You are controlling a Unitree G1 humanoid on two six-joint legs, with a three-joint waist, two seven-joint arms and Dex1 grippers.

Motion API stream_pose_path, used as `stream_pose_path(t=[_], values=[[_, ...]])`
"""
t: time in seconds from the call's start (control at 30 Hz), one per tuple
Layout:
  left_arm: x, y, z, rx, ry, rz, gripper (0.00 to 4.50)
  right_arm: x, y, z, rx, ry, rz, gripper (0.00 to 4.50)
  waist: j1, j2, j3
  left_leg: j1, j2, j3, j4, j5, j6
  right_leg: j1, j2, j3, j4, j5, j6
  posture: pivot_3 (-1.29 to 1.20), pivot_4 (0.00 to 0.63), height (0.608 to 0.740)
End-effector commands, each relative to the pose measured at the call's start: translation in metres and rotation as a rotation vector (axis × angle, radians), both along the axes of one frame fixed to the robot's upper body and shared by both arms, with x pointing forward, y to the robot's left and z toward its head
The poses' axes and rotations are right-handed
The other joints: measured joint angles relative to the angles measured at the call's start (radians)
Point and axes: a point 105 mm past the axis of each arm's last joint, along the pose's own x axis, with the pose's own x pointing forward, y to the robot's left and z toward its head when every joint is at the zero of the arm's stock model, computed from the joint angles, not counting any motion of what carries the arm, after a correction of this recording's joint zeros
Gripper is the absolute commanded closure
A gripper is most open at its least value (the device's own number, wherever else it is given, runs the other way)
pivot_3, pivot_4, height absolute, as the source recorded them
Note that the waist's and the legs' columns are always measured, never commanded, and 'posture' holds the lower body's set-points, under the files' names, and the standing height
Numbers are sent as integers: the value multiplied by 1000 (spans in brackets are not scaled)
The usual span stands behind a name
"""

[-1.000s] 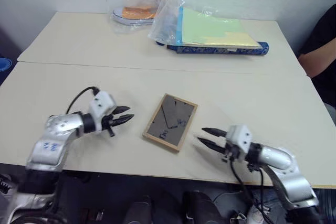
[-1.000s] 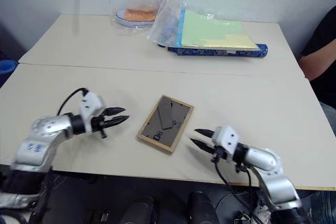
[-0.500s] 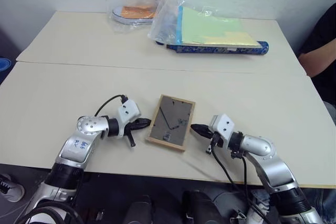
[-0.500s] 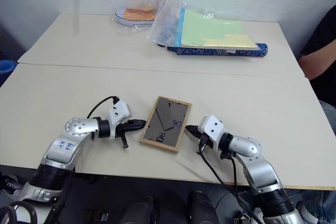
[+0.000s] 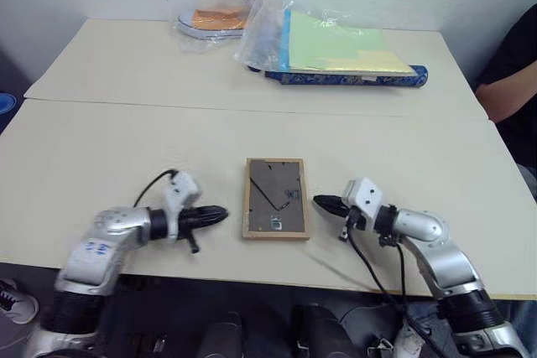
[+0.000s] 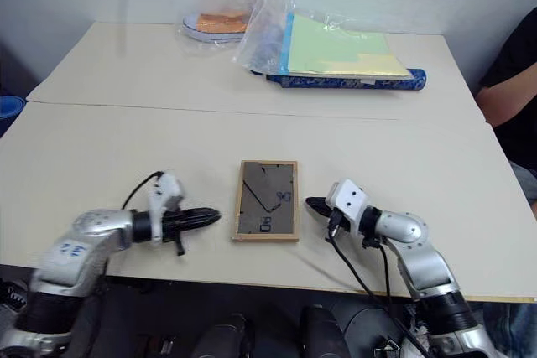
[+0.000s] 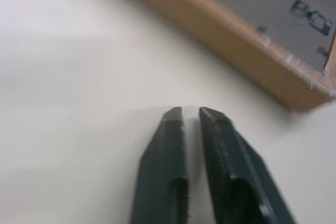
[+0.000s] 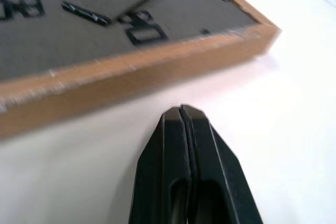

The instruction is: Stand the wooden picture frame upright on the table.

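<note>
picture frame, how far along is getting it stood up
Not stood yet: the wooden picture frame lies flat, grey back up, on the table. In hand: the left hand and the shut right hand flank its sides, neither gripping it. Left: lift it and set it upright on its stand.

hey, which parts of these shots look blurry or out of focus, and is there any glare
Left wrist view: the wooden picture frame and the table are soft, the left gripper sharper. Right wrist view: the frame's near edge is smeared and the table beyond it is washed out bright; the right gripper is fairly crisp. Eye views: the clear plastic bags catch some sheen.
</note>
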Motion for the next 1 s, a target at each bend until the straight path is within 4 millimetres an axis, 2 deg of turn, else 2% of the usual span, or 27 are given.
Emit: stream_pose_path(t=[0.03,0.07,0.23,0.33,0.53,0.67,1.0], values=[[-25,-12,24,-178,242,-126,2662,-19,5,11,-29,-8,100,4500,6,0,0,0,0,-1,0,0,1,0,-1,0,0,0,0,0,150,740],[-29,-17,30,-202,275,-169,2408,-22,6,9,-40,3,112,4500,7,0,0,-1,-1,-1,0,0,1,1,-1,0,-1,0,0,0,150,740],[-5,-37,30,-246,318,-116,828,-27,16,3,-33,20,118,4500,6,0,0,0,-1,-1,1,0,1,1,-1,0,0,0,0,0,150,740],[3,-47,11,-159,429,-58,29,-23,24,0,-29,16,112,4500,-2,0,0,0,-1,-1,1,0,1,0,0,0,1,0,0,0,150,740],[-3,-63,-8,-66,676,-70,29,-19,35,0,-34,8,113,4500,0,0,-1,1,-2,0,1,0,0,0,1,1,3,0,0,0,150,740],[-3,-82,-2,-142,731,-142,29,-19,42,-1,-38,12,126,4500,3,1,-2,1,-3,-1,1,0,0,0,-1,1,3,0,0,0,150,740],[12,-102,9,-180,747,-135,29,-20,53,-2,-49,14,131,4500,6,1,-3,1,-5,-2,2,1,0,0,-2,1,3,0,0,0,150,740]])
